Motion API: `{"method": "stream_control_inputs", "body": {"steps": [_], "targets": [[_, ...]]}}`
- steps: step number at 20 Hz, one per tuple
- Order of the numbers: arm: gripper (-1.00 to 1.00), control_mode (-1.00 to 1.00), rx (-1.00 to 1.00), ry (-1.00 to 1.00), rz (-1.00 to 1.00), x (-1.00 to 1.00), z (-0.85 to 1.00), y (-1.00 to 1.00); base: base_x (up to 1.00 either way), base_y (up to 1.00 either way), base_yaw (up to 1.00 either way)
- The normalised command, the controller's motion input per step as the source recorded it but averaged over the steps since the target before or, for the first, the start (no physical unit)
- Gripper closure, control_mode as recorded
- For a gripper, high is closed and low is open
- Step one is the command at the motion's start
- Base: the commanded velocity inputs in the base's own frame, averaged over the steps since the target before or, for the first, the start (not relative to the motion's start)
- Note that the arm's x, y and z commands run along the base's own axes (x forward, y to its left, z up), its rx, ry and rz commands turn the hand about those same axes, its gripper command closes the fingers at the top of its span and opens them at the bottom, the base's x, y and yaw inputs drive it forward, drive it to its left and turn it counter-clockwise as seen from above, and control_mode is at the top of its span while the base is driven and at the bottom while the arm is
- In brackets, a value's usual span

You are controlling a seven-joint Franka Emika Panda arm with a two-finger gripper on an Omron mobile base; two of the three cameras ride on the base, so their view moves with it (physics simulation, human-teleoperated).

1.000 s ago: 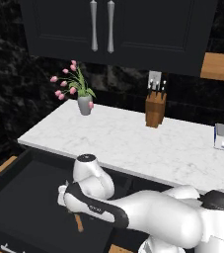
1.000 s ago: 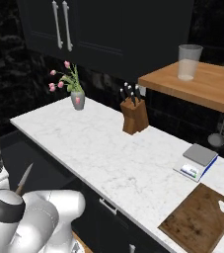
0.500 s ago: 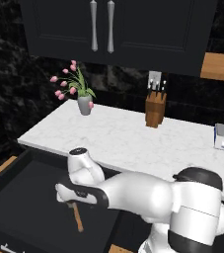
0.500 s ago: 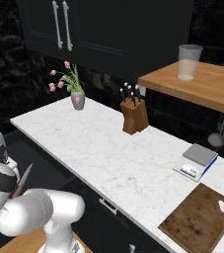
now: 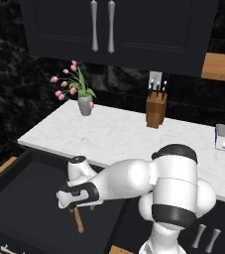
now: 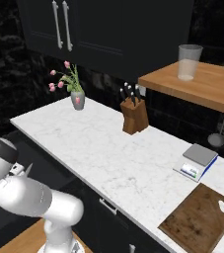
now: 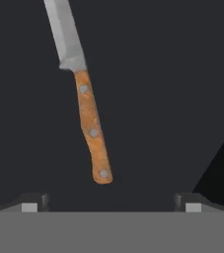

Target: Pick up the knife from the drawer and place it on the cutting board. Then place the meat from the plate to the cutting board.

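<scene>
The end effector [image 7: 111, 202] is wide open and holds nothing. In the hand view its two dark tips sit far apart, and the knife [image 7: 89, 123] lies between and past them on the flat black floor of the drawer [image 7: 172, 89]. The knife has a brown wooden handle with three little silver dots and a grey blade that points away from the tips. The tips do not touch it.

In the left base view the white arm bends down low into the open drawer [image 5: 20, 198], and the end effector [image 5: 67, 201] hangs just over the knife [image 5: 78, 223], whose brown handle pokes out below it.

In the right base view the cutting board [image 6: 197, 220] lies flat on the white bench [image 6: 108, 153], at the near right end, well apart from the drawer. A small scale [image 6: 196, 160] sits just behind the board. A knife block [image 6: 134, 114] stands near the middle of the bench, and a vase of pink flowers [image 6: 74, 91] stands at the far left end. A glass [image 6: 188, 62] stands on a wooden shelf [image 6: 202, 86] above.
</scene>
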Motion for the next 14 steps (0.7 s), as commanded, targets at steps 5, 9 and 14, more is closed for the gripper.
{"method": "stream_control_inputs", "body": {"steps": [5, 9, 14], "targets": [[-1.00, -1.00, 0.00, -0.08, 0.03, 0.32, -0.39, 0.00, 0.00, 0.00, 0.00], [-1.00, -1.00, 0.00, -0.08, 0.00, 0.33, -0.20, 0.04, 0.00, 0.00, 0.00], [-1.00, -1.00, 0.00, -0.04, 0.00, 0.15, -0.18, 0.17, 0.00, 0.00, 0.00]]}}
